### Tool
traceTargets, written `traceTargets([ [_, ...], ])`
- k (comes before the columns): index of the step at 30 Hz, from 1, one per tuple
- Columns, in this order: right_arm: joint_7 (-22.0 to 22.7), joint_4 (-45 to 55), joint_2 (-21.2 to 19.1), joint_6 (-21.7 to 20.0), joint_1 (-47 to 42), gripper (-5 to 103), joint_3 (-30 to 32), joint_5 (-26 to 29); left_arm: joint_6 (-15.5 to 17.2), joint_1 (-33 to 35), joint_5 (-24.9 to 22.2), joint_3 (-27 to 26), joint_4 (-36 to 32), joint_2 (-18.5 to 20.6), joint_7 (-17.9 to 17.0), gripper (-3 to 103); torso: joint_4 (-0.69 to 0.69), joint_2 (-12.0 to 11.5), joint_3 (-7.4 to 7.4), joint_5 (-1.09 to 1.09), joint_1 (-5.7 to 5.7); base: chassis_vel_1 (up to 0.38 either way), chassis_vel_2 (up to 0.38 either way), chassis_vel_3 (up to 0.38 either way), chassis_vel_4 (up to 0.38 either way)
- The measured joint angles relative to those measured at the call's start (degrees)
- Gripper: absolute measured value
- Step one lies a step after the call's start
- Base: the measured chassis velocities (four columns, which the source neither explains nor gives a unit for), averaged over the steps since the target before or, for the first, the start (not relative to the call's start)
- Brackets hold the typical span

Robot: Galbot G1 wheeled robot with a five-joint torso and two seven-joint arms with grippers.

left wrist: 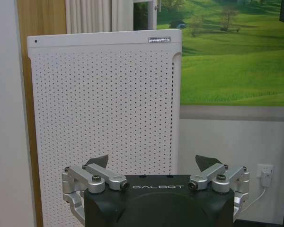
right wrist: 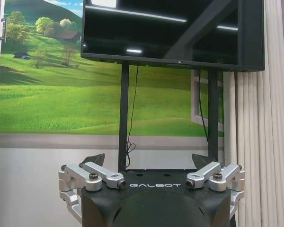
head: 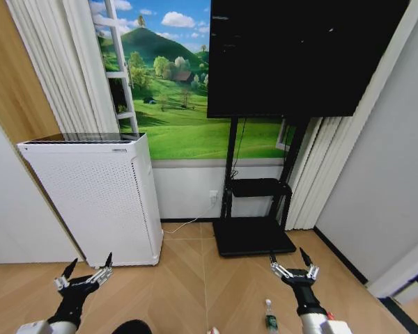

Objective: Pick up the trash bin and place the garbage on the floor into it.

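Open wooden floor (head: pixel 195 278) lay ahead, hemmed by the white air purifier (head: pixel 101 202) leftward and the television stand (head: pixel 254 236) rightward.

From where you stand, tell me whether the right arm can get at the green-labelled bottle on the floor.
Probably yes. The bottle lies on bare floor just beside the right tool, which hangs open and empty above it, with nothing between them; the arm would only need to reach down.

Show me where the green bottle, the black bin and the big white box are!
bottle (head: pixel 270 321): head view, on its green label.
trash bin (head: pixel 131 327): head view, on its dark rim at the frame's bottom edge.
white box (head: pixel 101 202): head view, on its perforated front.
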Motion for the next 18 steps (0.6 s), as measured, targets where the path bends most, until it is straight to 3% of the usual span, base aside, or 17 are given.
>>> traceTargets([
  [18, -0.6, -0.2, 0.1, 0.3, -0.2, 100, -0.4, 0.0, -0.4, 0.0, 0.1, 0.1, 0.2, 0.0, 0.0, 100, 0.0, -4.8, -2.75, 0.0, -2.01, 0.0, 0.0, 0.0, 0.0],
])
